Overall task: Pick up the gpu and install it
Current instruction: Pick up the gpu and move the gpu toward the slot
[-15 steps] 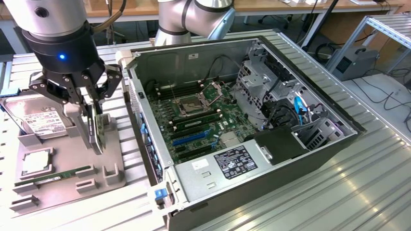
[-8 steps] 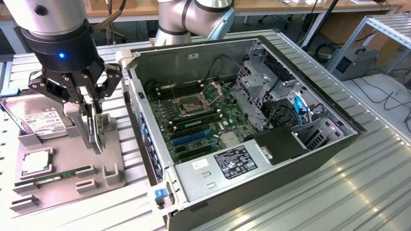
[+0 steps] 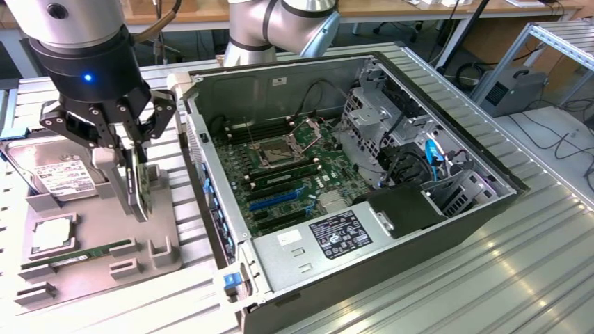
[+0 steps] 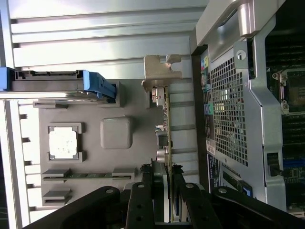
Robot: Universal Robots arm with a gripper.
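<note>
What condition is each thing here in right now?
gripper, shut on the gpu
gpu, upright on edge, gripped over the tray
computer case, side open, lying flat
hard drive, resting in the tray
memory stick, lying in its tray slot
processor, sitting in its tray pocket

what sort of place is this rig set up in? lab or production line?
Most likely a robotics lab or workshop, not a line: an open PC tower lies on a slotted aluminium table, a grey parts fixture sits beside it, and wooden desks stand behind.
</note>
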